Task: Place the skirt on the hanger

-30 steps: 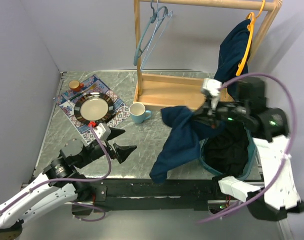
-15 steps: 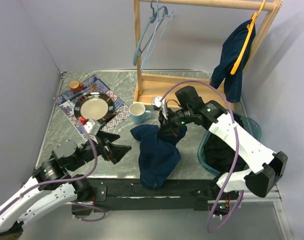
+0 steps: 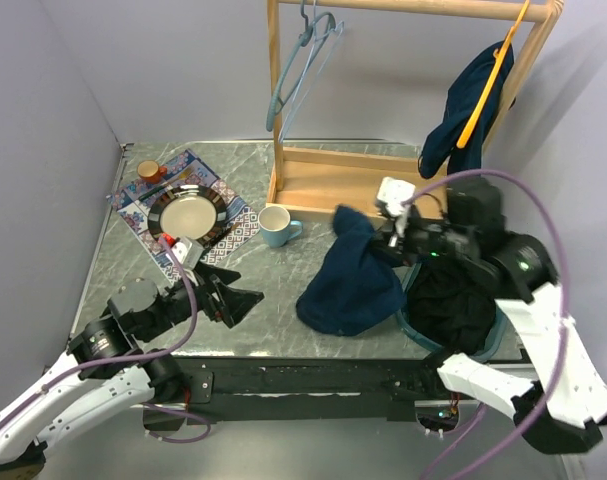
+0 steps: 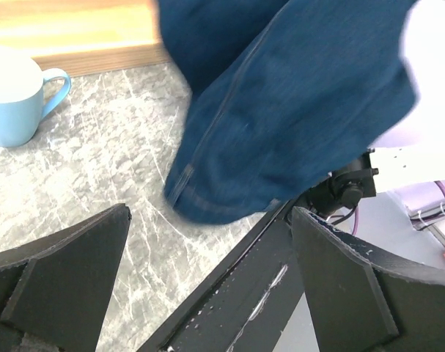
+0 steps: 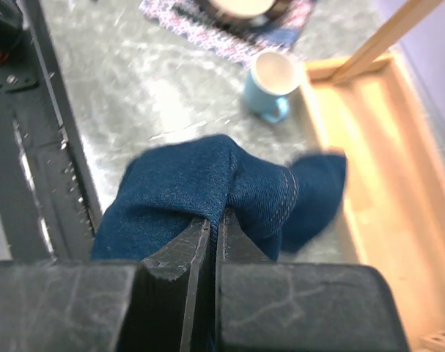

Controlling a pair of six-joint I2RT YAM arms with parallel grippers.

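Observation:
The skirt (image 3: pixel 355 285) is dark blue denim, bunched and hanging from my right gripper (image 3: pixel 385 240), with its lower part low over the table's middle. In the right wrist view the jaws (image 5: pixel 213 220) are shut on a fold of the skirt (image 5: pixel 178 187). An empty light blue hanger (image 3: pixel 293 75) hangs at the left end of the wooden rack. An orange hanger (image 3: pixel 488 85) at the right end carries another dark blue garment. My left gripper (image 3: pixel 238 292) stands open near the front left, empty, with the skirt's hem (image 4: pixel 281 95) ahead of it in the left wrist view (image 4: pixel 211 220).
The rack's wooden base tray (image 3: pixel 333 180) sits at the back. A light blue mug (image 3: pixel 275 226) stands in front of it. A plate (image 3: pixel 186 213) and a small cup (image 3: pixel 149 171) rest on a patterned mat at the left. A teal basket (image 3: pixel 408 318) of dark clothes sits at the front right.
My right arm swung left with the skirt, dragging it low over the table, then came back right and lifted it. The left gripper stayed open and hardly moved.

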